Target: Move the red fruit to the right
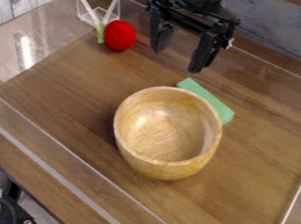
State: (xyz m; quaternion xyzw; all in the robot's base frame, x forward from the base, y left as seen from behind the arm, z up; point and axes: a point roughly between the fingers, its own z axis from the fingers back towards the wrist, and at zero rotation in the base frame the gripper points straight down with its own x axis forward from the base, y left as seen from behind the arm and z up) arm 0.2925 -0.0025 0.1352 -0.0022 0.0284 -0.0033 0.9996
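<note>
Right of red fruit (119, 34) and beyond wooden bowl (168, 132), the claw (181, 49) hangs, seemingly open.

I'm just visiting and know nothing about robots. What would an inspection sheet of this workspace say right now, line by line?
Surface: wooden table with raised clear edging, glossy, with glare at the far left.
Job's things: red fruit, small and round, at the far left of the table, resting free.
Clutter: wooden bowl in the middle, nothing seen inside; flat green block behind it, partly hidden by the bowl's rim; thin white wire-like piece just left of the fruit, what it is cannot be told.
Grippers: gripper dark, fingers pointing down and spread apart, holding nothing, to the right of the fruit.
Cables: nothing seen.
Surroundings: pale surfaces behind the table; dark shape at the bottom left corner, unclear.
</note>
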